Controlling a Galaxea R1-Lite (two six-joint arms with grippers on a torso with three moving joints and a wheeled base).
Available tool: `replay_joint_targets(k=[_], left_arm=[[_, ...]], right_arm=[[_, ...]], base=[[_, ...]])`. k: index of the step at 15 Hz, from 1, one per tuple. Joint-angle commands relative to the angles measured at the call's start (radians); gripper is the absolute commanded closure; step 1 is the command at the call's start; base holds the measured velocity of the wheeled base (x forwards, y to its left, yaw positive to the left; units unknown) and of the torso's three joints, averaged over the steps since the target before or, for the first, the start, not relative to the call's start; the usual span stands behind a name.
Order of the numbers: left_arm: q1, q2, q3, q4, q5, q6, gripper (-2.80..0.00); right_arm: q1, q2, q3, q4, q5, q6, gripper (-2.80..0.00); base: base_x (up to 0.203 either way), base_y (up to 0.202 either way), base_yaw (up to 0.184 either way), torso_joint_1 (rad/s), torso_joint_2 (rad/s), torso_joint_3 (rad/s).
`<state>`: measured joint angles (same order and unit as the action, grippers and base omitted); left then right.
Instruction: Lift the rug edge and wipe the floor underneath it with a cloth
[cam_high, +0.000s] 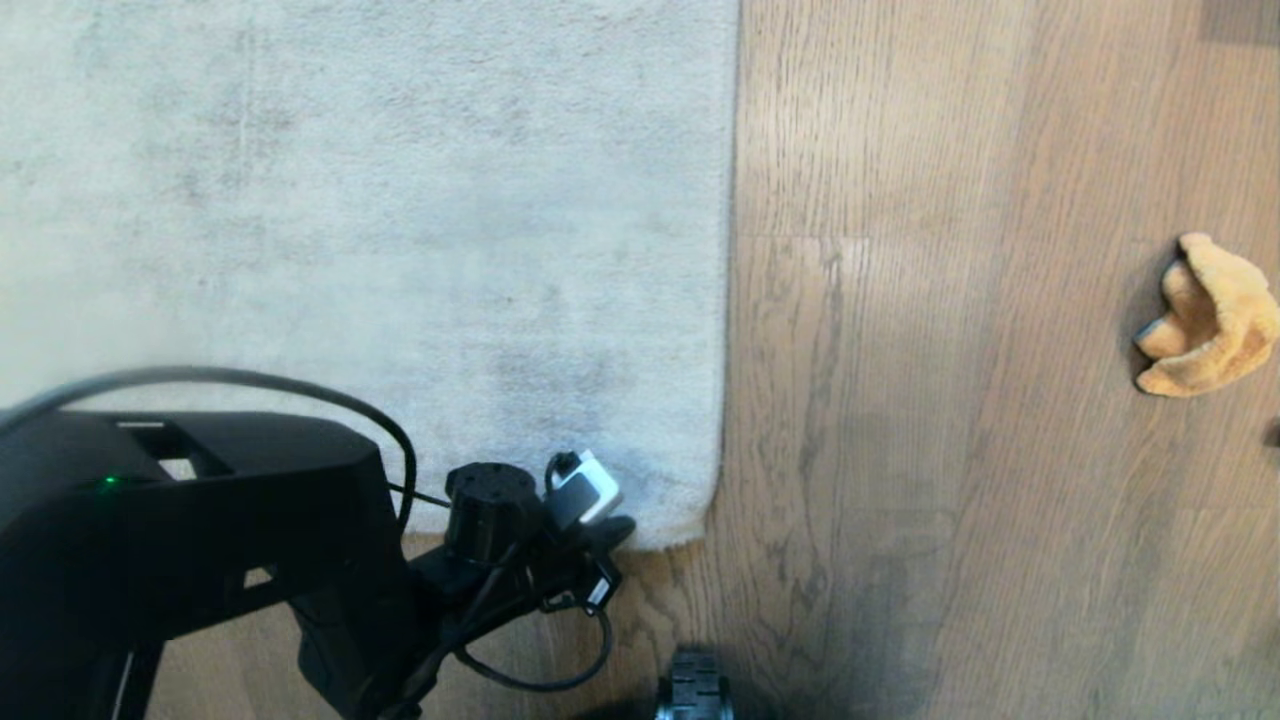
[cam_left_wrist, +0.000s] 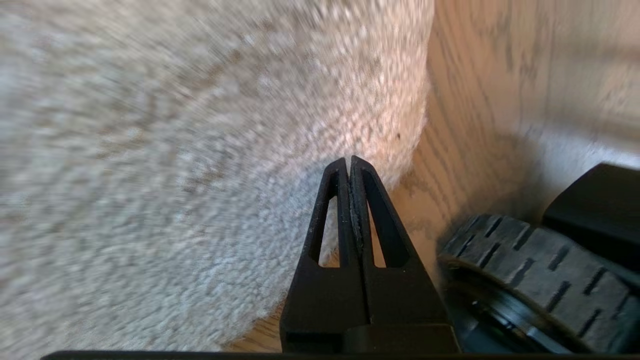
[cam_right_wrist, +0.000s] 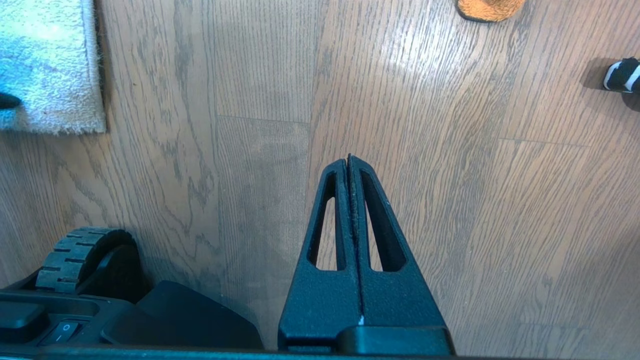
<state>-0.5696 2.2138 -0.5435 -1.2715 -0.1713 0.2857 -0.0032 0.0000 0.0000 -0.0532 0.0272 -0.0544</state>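
Nosing toward the rug edge, low centre of the head view, the left pincer is pressed shut, empty; it should part first. The cloth lies far right.

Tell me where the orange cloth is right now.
The cloth lies crumpled on the bare floor at the right edge of the head view, on the robot's right, well apart from the rug.

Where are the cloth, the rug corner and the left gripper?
cloth (cam_high: 1215, 320), head view, middle of its crumpled orange pile.
rug corner (cam_high: 690, 510), head view, rounded edge.
left gripper (cam_left_wrist: 349, 162), left wrist view, shut fingertips.
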Motion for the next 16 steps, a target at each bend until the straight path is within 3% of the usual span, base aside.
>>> replay_joint_targets(k=[1,8,16], left_arm=[[-0.001,-0.061,0.018,-0.007,-0.001,-0.011,0.0],[-0.018,-0.316,0.192,-0.002,0.014,-0.123,0.0],[0.02,-0.738,0.489,0.039,0.223,-0.223,0.0]], right_arm=[[0.0,0.002,0.0,0.0,0.0,-0.001,0.0],[0.0,0.002,0.0,0.0,0.0,-0.001,0.0],[0.0,0.002,0.0,0.0,0.0,-0.001,0.0]], base=[[0.0,0.0,0.0,0.0,0.0,0.0],[0.0,0.0,0.0,0.0,0.0,0.0],[0.0,0.0,0.0,0.0,0.0,0.0]])
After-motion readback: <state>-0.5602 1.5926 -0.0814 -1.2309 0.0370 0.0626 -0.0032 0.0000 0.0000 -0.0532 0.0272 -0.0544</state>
